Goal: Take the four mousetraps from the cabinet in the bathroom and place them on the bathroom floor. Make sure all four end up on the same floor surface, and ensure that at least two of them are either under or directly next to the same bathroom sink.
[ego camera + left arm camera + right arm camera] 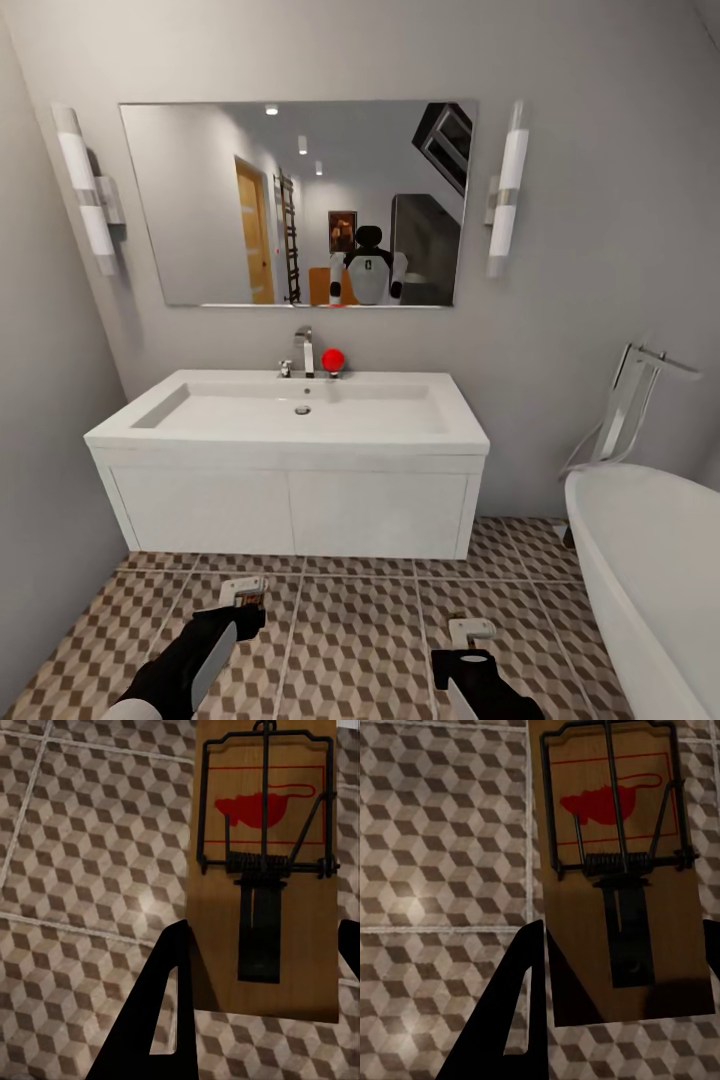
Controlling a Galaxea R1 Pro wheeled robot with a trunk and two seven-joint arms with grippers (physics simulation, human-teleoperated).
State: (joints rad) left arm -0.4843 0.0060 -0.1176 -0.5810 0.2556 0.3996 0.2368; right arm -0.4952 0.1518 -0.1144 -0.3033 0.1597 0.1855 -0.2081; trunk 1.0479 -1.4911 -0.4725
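The robot faces the white sink [290, 415] on its wall-hung vanity, chrome tap [303, 350] at the back with a small red ball [333, 359] beside it, a mirror [295, 200] above and a white bathtub [650, 560] off to the right; both arms reach low over the cube-patterned bathroom floor [350, 640]. The left gripper [243, 592] is clenched on one mousetrap [262, 870], a dark finger [161, 1012] against the board's edge; the right gripper [470, 632] likewise grips a second mousetrap [619, 870], both boards held above the tiles.
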